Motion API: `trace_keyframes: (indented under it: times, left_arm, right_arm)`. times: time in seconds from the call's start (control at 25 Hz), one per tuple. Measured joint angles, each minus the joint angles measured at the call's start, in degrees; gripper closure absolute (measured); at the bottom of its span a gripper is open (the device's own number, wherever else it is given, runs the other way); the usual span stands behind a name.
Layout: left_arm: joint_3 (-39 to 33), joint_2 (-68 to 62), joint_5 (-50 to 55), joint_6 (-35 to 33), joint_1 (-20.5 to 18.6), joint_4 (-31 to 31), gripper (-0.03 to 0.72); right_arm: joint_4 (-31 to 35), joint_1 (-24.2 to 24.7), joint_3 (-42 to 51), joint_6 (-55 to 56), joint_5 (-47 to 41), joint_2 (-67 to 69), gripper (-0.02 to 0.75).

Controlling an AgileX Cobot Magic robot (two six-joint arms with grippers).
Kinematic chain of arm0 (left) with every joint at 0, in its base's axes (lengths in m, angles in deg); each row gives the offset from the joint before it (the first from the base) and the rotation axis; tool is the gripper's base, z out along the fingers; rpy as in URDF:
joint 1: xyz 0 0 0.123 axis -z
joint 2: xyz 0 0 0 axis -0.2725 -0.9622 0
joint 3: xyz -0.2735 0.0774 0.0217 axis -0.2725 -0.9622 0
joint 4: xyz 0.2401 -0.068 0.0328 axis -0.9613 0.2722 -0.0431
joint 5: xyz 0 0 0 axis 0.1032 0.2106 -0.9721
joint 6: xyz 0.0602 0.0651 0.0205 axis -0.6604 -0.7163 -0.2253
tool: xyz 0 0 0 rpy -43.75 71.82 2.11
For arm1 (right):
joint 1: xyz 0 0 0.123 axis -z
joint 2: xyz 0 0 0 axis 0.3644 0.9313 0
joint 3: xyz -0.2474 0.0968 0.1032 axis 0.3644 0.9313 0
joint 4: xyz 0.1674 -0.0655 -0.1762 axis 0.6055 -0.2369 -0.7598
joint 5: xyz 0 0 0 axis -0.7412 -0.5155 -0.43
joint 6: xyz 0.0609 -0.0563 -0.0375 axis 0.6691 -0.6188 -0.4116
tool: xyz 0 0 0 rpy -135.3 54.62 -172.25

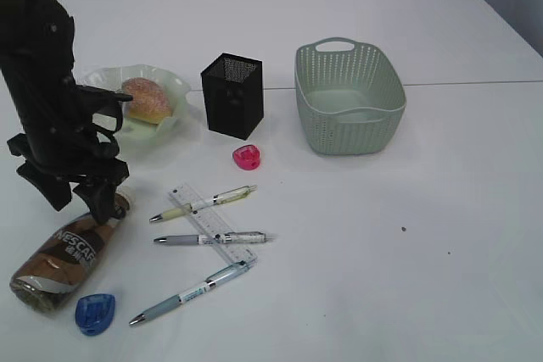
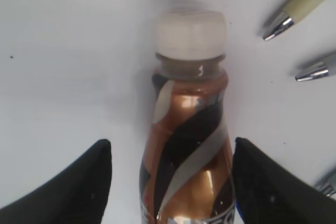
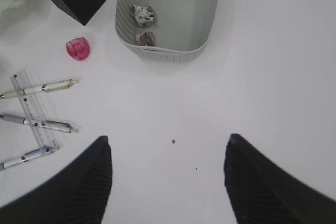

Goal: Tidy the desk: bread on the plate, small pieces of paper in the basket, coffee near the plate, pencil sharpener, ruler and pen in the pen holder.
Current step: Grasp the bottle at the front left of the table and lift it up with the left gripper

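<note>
The left gripper (image 2: 170,182) is wide open with a finger on each side of the coffee bottle (image 2: 186,145), not squeezing it, because the bottle lies on its side on the table (image 1: 407,235), apart from the plate (image 1: 174,91), while the right gripper (image 3: 168,182) hangs open, holding nothing.
</note>
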Motion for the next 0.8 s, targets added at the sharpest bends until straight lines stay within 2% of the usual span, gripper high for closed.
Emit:
trace_keyframes:
  times: [0.8]
  left_arm:
    - [0.1, -6.7, -2.2, 0.0, 0.0, 1.4, 0.162]
  right_arm:
    - [-2.8, 0.0, 0.0, 0.0, -0.1, 0.0, 0.246]
